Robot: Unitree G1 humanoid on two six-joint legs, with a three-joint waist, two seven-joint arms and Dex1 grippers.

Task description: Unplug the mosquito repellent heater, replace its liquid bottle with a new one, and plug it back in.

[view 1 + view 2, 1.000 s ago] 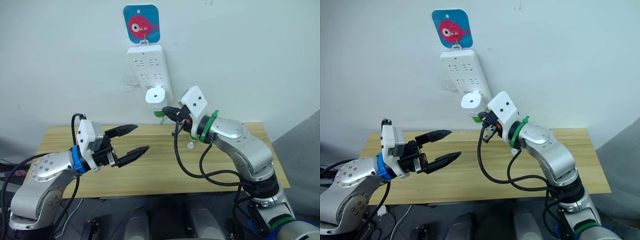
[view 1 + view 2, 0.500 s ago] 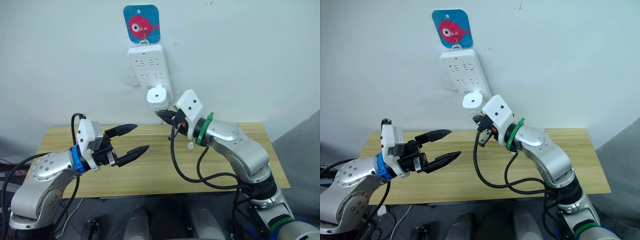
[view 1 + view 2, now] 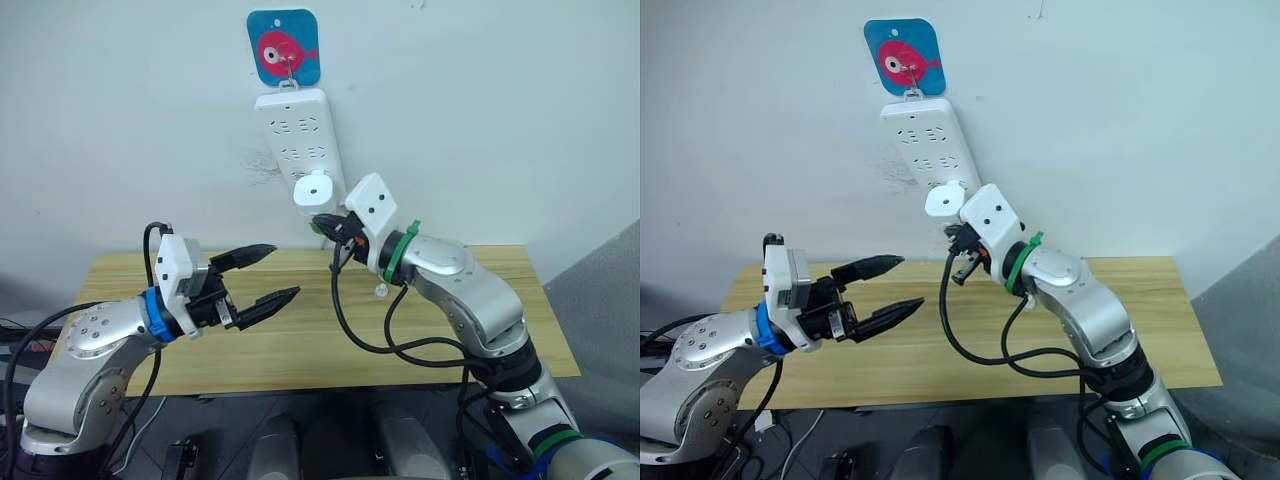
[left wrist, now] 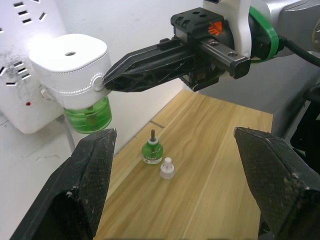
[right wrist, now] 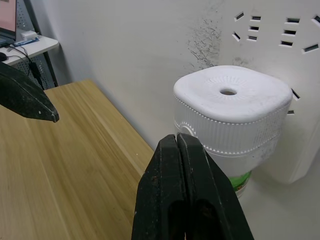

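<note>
heater [image 4: 70,62] plugged into power strip [image 3: 300,140], green bottle attached | right claw [image 5: 186,150] closed, tips touching its side | left claw [image 3: 262,274] open, empty above surface [image 3: 300,340] | old bottle [image 4: 151,151] set aside

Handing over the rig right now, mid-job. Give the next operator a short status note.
Right gripper: fingers shut, tips against the side of the mosquito repellent heater.
Left gripper: open, empty, above the table.
Heater hangs plugged into the power strip on the wall, green bottle screwed in below.
Old bottle and small white cap stand on the table by the wall.
Done: bottle swapped, heater back in the strip.
Left: finish pressing the heater in.
</note>
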